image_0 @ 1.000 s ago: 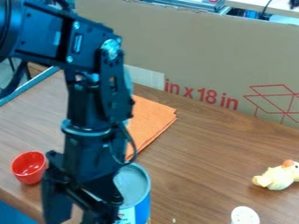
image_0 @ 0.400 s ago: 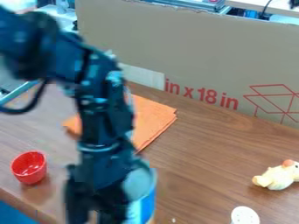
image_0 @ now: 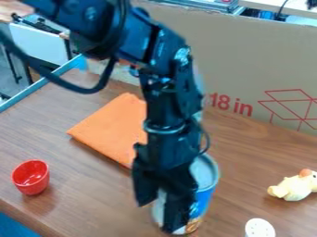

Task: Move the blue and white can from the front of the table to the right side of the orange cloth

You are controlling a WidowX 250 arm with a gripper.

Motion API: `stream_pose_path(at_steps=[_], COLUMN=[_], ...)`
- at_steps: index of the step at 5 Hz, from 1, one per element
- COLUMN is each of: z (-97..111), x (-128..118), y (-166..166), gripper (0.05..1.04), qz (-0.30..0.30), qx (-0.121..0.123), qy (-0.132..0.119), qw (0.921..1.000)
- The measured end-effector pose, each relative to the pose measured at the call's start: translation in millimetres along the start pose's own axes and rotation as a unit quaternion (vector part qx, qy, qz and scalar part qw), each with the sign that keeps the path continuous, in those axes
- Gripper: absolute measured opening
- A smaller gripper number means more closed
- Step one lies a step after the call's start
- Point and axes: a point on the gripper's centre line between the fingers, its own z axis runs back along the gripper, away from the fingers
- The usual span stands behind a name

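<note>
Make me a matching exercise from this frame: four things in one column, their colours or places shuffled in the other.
1. Can
2. Cloth
3. Bowl
4. Small toy

A. Red, near the left edge of the view
B. Pale yellow, near the right edge
C. Held in the gripper
D. Orange, lying flat

Pairs: 1-C, 2-D, 3-A, 4-B

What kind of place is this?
Probably a robot lab or workroom. There's a black robot arm over a wooden table, and a big piece of cardboard stands up behind like a wall.
</note>
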Motion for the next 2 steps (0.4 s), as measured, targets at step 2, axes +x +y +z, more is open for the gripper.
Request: stream_pose_path(at_steps=[2], z=[-10.2], x=[50.1], y=[42.5], gripper=[1.004], qz=[0.05], qx=[0.016], qy=[-0.062], qw=[0.9967])
